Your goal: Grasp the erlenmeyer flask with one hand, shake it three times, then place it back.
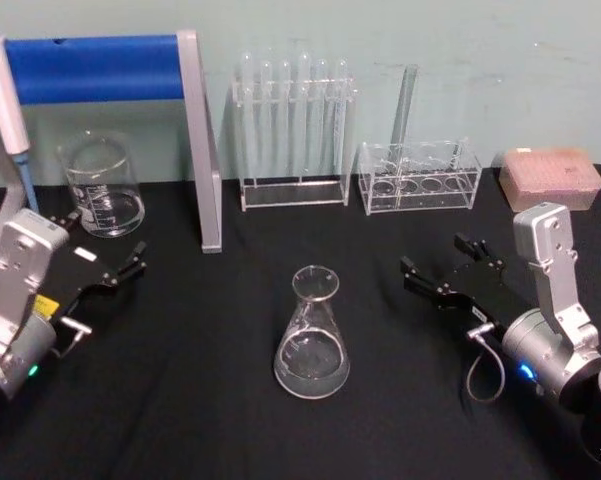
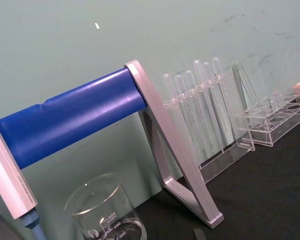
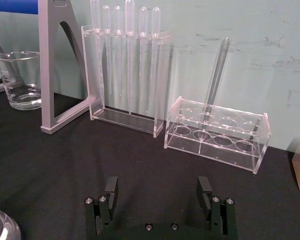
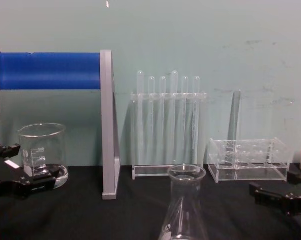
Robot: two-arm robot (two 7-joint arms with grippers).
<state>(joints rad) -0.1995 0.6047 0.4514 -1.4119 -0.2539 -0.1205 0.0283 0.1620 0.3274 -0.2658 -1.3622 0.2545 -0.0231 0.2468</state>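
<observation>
A pale green wall [image 4: 215, 35], scuffed with faint marks on its right part, rises straight behind the desk [image 1: 230, 420], which is draped in plain black cloth under even light.

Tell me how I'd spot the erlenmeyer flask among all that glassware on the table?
Start at the black table and look to its middle front, between the left gripper and right gripper, both open. The erlenmeyer flask stands there alone, upright. Unlike the straight-sided beaker and thin test tubes at the back, it is cone-shaped with a narrow neck.
</observation>
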